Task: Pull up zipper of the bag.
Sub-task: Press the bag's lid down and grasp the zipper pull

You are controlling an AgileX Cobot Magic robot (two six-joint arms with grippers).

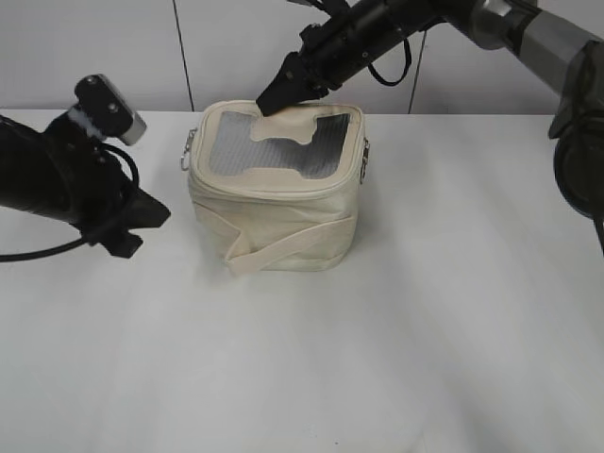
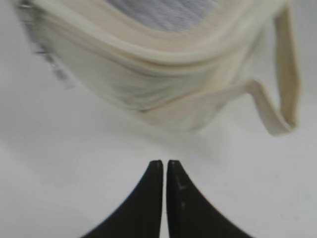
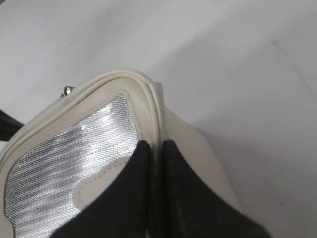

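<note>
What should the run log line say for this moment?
left gripper: shut, off bag | right gripper: closed on bag's top rim | zipper: pull not visibly held

Cream bag (image 1: 283, 226) showing grey ribbed window (image 1: 236, 151), cream bone patch (image 1: 288, 127); black gripper (image 1: 267, 102) contrasting; worktop (image 1: 425, 330) reading white.

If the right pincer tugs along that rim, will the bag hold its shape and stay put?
Probably not fully. The bag looks soft: its side wall creases and the strap band lies loose, so it may buckle. Nothing braces it; the left pincer sits shut, apart from it, so it could slide on the smooth table.
</note>
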